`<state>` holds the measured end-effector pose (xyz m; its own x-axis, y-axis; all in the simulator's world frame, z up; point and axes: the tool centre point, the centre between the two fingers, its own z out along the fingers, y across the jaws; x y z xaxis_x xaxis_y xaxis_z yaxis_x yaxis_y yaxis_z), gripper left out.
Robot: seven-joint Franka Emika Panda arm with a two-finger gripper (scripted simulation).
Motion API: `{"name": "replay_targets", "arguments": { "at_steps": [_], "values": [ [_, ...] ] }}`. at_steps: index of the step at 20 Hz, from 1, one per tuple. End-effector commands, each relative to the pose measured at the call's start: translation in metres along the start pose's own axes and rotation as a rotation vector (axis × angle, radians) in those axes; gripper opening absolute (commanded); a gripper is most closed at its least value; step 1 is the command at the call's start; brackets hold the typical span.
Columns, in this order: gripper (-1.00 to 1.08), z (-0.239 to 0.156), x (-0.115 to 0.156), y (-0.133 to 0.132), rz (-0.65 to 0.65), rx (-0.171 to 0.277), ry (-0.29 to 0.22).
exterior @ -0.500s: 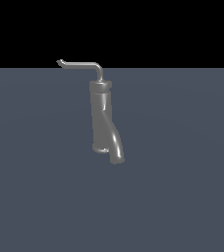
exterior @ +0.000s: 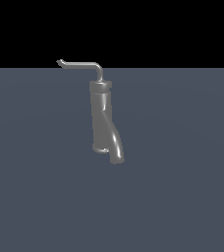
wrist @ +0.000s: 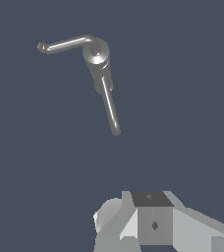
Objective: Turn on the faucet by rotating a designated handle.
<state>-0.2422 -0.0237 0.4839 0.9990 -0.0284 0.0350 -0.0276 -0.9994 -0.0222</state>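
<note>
We note the faucet (exterior: 102,120) upright mid-bench (exterior: 182,197), handle (exterior: 79,64) level, reaching toward the exterior view's left, untouched. Gripper (wrist: 153,224) sits well apart, presumably surveying from above; we cannot tell its fingers' state.

A bare simulated scene; flat slate-grey floor (exterior: 182,197), black void behind, lone faucet (exterior: 101,118) standing.

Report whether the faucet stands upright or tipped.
Upright. In the exterior view the faucet rises straight from its round base, its handle running level off the cap toward that view's left. The floor shows beneath it.
</note>
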Motion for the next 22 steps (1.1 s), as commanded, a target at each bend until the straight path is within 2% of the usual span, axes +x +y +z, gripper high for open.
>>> {"name": "replay_targets", "arguments": {
  "at_steps": [1,12,22],
  "values": [
    [-1.0,0.0,0.001,0.002,0.0,0.003,0.001],
    [-1.0,0.002,0.011,-0.001,0.04,0.011,-0.001],
    [-1.0,0.012,0.043,-0.012,0.175,0.035,-0.011]
  ]
}}
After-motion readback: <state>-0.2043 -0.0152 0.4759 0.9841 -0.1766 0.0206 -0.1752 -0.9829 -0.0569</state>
